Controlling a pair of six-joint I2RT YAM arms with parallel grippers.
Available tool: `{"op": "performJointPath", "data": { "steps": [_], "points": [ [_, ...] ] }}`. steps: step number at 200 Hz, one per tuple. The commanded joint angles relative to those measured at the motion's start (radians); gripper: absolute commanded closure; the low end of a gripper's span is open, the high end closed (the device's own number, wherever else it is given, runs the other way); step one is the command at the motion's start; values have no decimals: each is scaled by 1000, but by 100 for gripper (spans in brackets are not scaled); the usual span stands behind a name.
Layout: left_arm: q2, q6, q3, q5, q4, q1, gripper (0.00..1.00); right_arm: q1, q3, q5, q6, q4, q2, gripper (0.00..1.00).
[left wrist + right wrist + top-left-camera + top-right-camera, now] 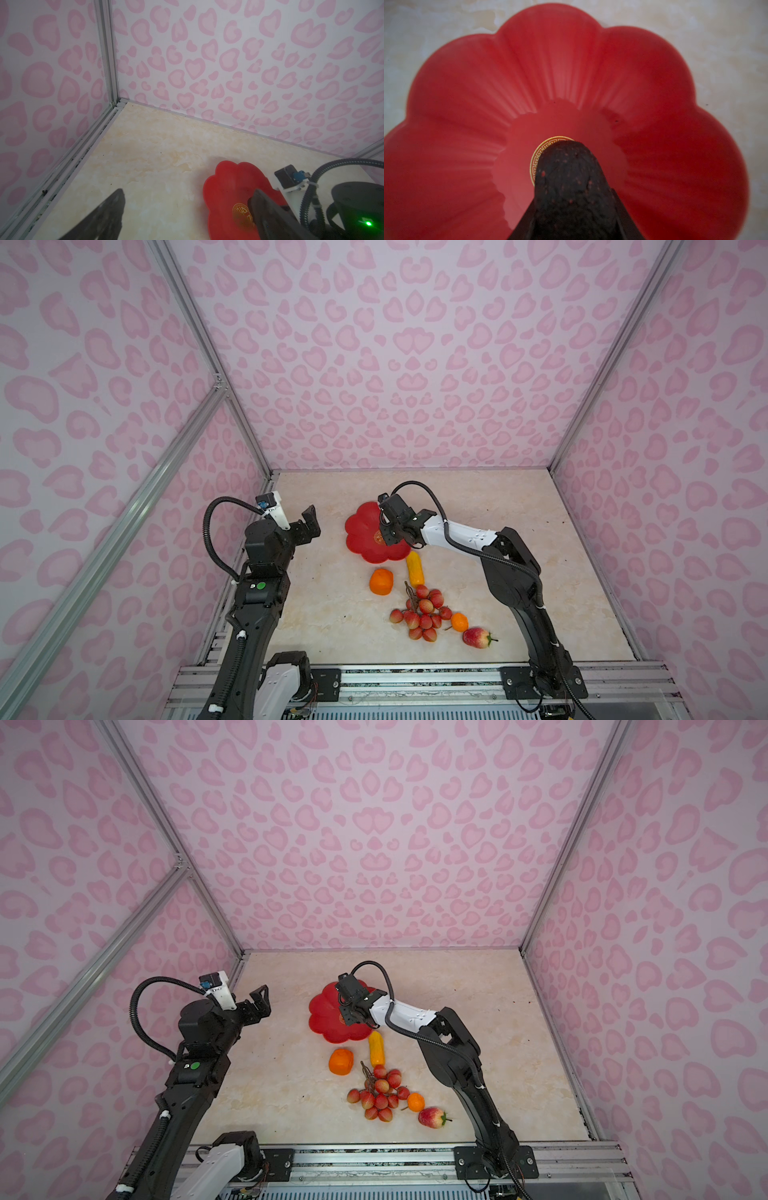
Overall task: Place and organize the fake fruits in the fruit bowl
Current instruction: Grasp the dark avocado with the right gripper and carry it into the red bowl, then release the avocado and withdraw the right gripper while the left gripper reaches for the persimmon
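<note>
The pale marbled surface (519, 531) carried everything, and the fruit bowl (361, 526) sat flat and mouth up near its middle, a spot that I judged suited both arms' reach. Of the 5 fruits outside the bowl, the lychee bunch (424, 614) sprawled on the near side, well apart from it. The large orange (381, 581) lay between the bunch and the bowl, slightly left. The yellow oblong fruit (414, 569) lay just beside the bowl's near right rim. The strawberry (477, 637) lay nearest and furthest right, and the small orange (459, 622) sat just beside the bunch's right edge. With these on the surface, the task looked barely begun. The left end effector (311, 524) hung left of the bowl, raised off the surface with its jaws spread wide and empty, probably held aside to leave room. The right end effector (388, 537) reached over the bowl from the right, pointing down, its jaws closed on the dark avocado (571, 187) at its broad end so that the narrow end led. In the right wrist view the avocado stuck out straight ahead between the jaws. Its tip lay over the gold emblem (548, 149) at the bowl's centre, with the bowl directly beneath it. Whether the tip touched the bowl could not be told.
</note>
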Motion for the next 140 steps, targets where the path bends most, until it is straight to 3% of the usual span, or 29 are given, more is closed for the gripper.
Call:
{"op": "performJointPath", "data": {
  "steps": [1,29,67,83,117,140],
  "points": [
    [2,-3,10,1,8,2,4,-3,48,-12,28,-50,62,65],
    [3,0,8,-7,9,1,5,-18,69,-46,52,-48,56,49],
    [21,-13,25,25,-22,2,7,-51,17,-81,53,44,-102,25],
    [33,-14,47,75,-66,1,10,-73,-18,-100,64,68,-176,20],
    [83,-38,79,253,-219,-17,17,-143,-257,-101,104,202,-419,12],
    [87,-85,37,258,-270,-121,19,-208,-473,-102,119,292,-588,7]
  ]
}}
